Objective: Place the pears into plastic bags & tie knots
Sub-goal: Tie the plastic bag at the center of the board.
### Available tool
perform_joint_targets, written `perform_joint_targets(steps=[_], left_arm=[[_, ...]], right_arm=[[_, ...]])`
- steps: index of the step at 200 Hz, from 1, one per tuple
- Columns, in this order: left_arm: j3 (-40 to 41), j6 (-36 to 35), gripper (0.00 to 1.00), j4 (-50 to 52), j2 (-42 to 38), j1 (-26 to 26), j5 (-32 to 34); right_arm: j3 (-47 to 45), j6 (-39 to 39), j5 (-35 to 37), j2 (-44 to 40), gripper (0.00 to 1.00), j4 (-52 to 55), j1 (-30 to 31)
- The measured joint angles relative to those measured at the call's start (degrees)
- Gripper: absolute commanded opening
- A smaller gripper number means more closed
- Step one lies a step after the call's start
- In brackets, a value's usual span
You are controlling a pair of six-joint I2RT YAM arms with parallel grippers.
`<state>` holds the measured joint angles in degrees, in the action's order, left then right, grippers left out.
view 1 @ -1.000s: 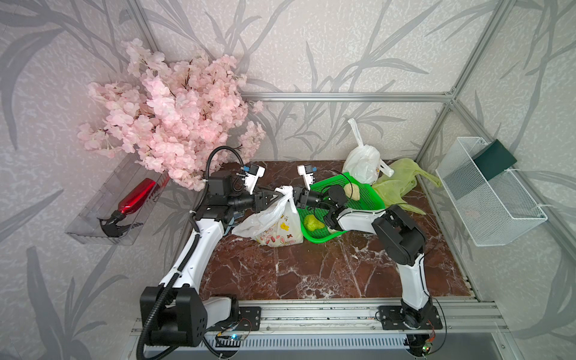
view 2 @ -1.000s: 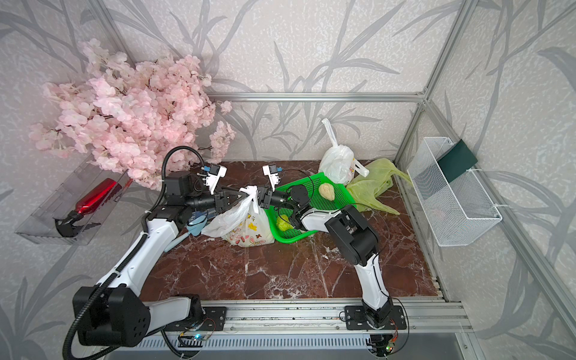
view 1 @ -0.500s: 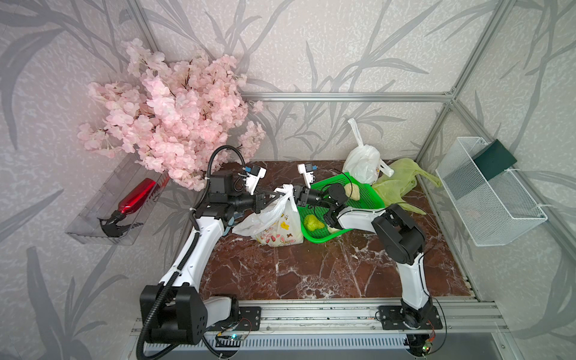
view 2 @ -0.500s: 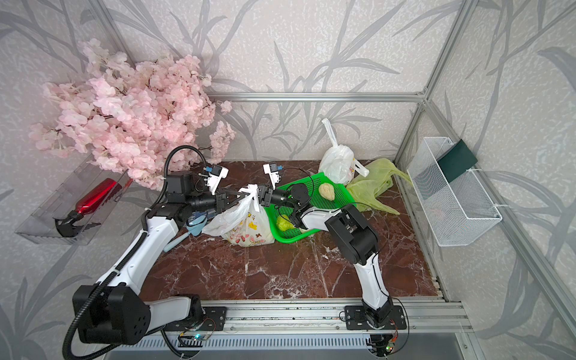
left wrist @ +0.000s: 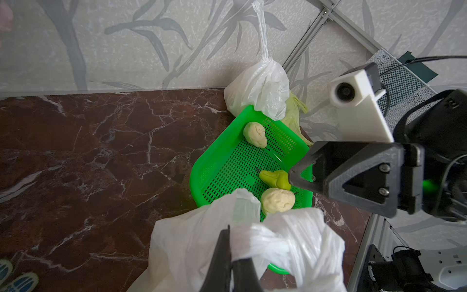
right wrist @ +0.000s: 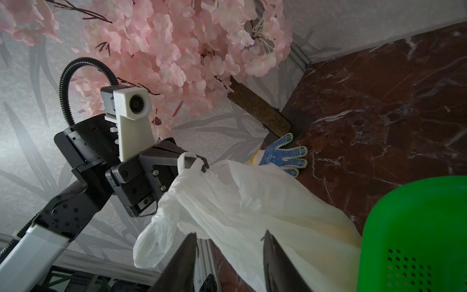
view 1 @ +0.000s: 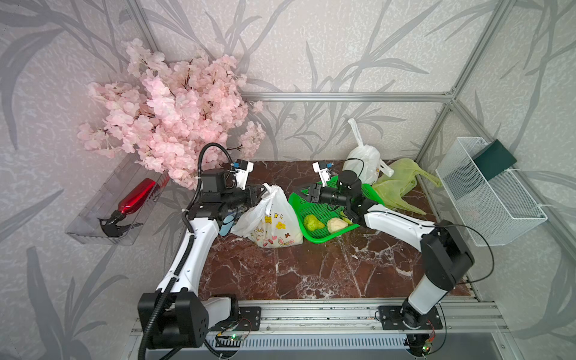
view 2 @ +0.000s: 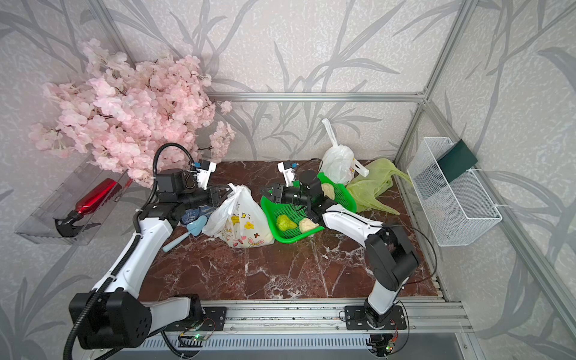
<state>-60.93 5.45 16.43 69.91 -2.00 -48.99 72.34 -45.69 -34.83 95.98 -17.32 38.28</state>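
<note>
Pinching the bunched white handles of the rabbit-print bag [view 1: 274,224], the left hand [view 1: 261,194] is fully closed. Its fingers [left wrist: 218,265] press together on the plastic and hold the bag's top up, while the bag's base sits on the worktop [view 1: 280,274]. The film bulges, but what fills the bag I cannot tell.

The right hand [right wrist: 230,232] faces the left one across the bag's top with its jaws parted and nothing between them. In both top views it hangs over the end of the green basket [view 1: 322,239], near the bag but apart from it.

The basket lies just beside the rabbit-print bag and holds four pears. Two green pears [view 1: 312,222] and a cream pear [view 1: 336,225] lie side by side at its near end, and a second cream pear [left wrist: 255,134] lies at its far end.

Behind the basket stands a second white bag [view 1: 364,162], gathered tight at the neck with one handle strip standing up. A yellow-green bag [view 1: 396,187] lies crumpled and flat on the worktop beside it, against the basket's far side.

On the right wall a white wire basket [view 1: 486,205] holds a dark green flat thing [view 1: 494,159]. On the left wall a clear shelf [view 1: 93,230] carries a red bottle [view 1: 137,196].
</note>
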Motion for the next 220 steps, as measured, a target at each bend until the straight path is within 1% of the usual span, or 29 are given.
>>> perform_joint_targets(steps=[22, 51, 61, 87, 117, 147, 184, 220], left_arm=[[0.0, 1.0, 0.00, -1.0, -0.2, 0.0, 0.0], [0.0, 2.1, 0.00, -1.9, -0.2, 0.0, 0.0], [0.0, 2.3, 0.00, -1.9, -0.2, 0.0, 0.0], [0.5, 3.1, 0.00, -2.8, -0.3, 0.0, 0.0], [1.1, 3.6, 0.00, -3.2, -0.4, 0.0, 0.0], [1.2, 3.9, 0.00, -3.7, -0.4, 0.0, 0.0], [1.5, 4.2, 0.00, -4.2, -0.9, 0.0, 0.0], [1.5, 4.3, 0.00, -4.3, -1.3, 0.0, 0.0]], right_arm=[[9.8, 4.1, 2.5, -1.2, 0.51, 17.3, 4.3], [17.0, 6.1, 5.9, -0.7, 0.64, 31.3, 9.9], [19.7, 6.3, 6.9, 0.5, 0.66, 34.4, 11.4], [28.6, 6.5, 9.4, 6.3, 0.67, 40.0, 14.7], [33.3, 6.3, 11.5, 11.4, 0.67, 43.6, 15.9], [34.4, 5.6, 13.6, 13.9, 0.58, 45.7, 16.3], [34.8, 4.7, 15.3, 14.6, 0.47, 45.9, 16.3], [36.7, 4.9, 16.2, 15.4, 0.24, 45.9, 16.3]])
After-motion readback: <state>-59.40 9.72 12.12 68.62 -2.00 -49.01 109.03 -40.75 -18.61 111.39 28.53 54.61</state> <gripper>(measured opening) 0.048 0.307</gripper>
